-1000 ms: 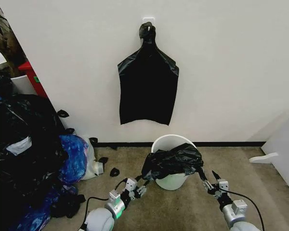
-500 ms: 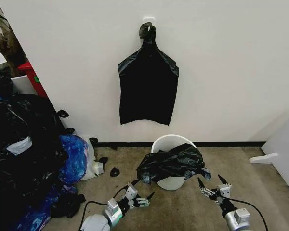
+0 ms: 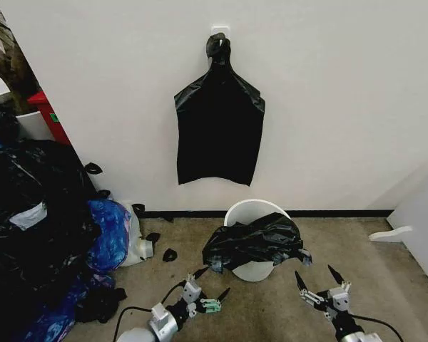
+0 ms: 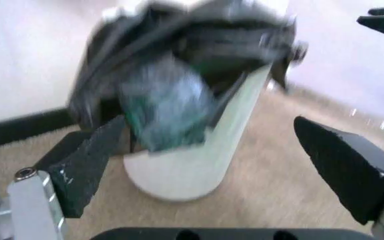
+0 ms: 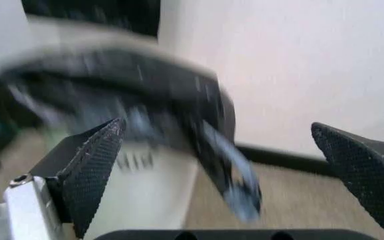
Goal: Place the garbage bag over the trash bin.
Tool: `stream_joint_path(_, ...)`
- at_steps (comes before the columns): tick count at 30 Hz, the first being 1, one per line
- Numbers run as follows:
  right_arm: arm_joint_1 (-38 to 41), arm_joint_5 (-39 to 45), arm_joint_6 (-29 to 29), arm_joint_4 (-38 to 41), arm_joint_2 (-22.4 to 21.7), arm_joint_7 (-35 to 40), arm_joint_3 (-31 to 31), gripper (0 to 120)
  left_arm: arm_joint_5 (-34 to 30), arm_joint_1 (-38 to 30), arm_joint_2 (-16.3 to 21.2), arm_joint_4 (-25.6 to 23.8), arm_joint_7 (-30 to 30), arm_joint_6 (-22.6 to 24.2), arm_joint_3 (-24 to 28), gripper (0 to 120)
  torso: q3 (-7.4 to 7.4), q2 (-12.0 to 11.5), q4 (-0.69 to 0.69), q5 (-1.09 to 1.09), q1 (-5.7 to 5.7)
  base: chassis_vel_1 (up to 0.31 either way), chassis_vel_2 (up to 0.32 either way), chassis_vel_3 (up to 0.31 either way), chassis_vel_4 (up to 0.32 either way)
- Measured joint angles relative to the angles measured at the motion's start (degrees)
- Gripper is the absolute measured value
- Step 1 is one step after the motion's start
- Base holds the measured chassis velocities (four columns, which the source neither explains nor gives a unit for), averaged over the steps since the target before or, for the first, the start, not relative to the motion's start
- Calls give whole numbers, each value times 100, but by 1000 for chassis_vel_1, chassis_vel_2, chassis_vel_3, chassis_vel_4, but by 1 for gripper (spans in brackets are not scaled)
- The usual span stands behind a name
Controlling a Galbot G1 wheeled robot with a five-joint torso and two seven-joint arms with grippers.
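The white trash bin [image 3: 254,268] stands on the carpet by the wall. The crinkled black garbage bag [image 3: 253,241] lies draped over its front rim and upper wall, while the back rim [image 3: 257,204] stays bare. My left gripper [image 3: 208,287] hovers open in front of the bin, to its left, holding nothing. My right gripper [image 3: 318,285] is open in front of the bin, to its right, also apart from the bag. In the left wrist view the bag [image 4: 178,65] hangs over the bin [image 4: 199,155]. The right wrist view has the bag [image 5: 132,85] blurred.
A flat bunch of black bags [image 3: 220,132] hangs from a wall hook above the bin. A big heap of black and blue stuffed bags [image 3: 43,228] fills the left side, with a red box [image 3: 48,114] behind it. A white panel [image 3: 421,221] stands at the right.
Both grippers let go of the bag, opened and drew back from the bin toward me. The bag's edges slackened and settled over the front of the bin.
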Motion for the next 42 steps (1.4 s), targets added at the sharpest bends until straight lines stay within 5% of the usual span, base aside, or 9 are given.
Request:
stream_joint_path(9,250,871,-1560,1400,-350,329,254,100,-614,682,-207,-1387,-541,189,-479,100,1,0,2,0,0,0,0,0,0)
stream_joint_path(11,858,1557,-2706,1629,-589,472,397,100,-898,695,-282,-1843,-1445,554,-445,100,1,0,6,5,0,0,0,0,0)
stream_joint_path(15,1170,1980,-3459,1726,-662,543,650,100,-1101,398,-271,-2128,-2283,967,-278,100,2,0,4,1,0,0,0,0,0)
stream_joint_path(17,1542,2252,-3930,1588,-853,513,893,100,-1266,230,-324,-2428,-2765,1347,-240,100,1,0,-8,-3,0,0,0,0,0)
stream_joint_path(22,2377,2841,-4623,984,-1514,304,831,100,-1672,567,-194,-2796,-3050,1587,-436,100,2,0,6,3,0,0,0,0,0)
stream_joint_path(29,3818,3827,-5735,-110,-2642,-253,59,100,-1757,719,-167,-2820,-3051,1583,-646,100,2,0,1,0,1,0,0,0,0)
stream_joint_path(32,4878,4198,-5878,-735,-3084,-339,-917,100,-1765,698,-186,-2825,-3018,1586,-661,100,2,0,0,-4,1,0,0,0,0)
stream_joint_path(42,7881,4389,-6683,-2543,-2821,-567,-4035,100,-1793,568,-40,-2903,-2941,1658,-735,100,2,0,1,4,1,0,0,0,0)
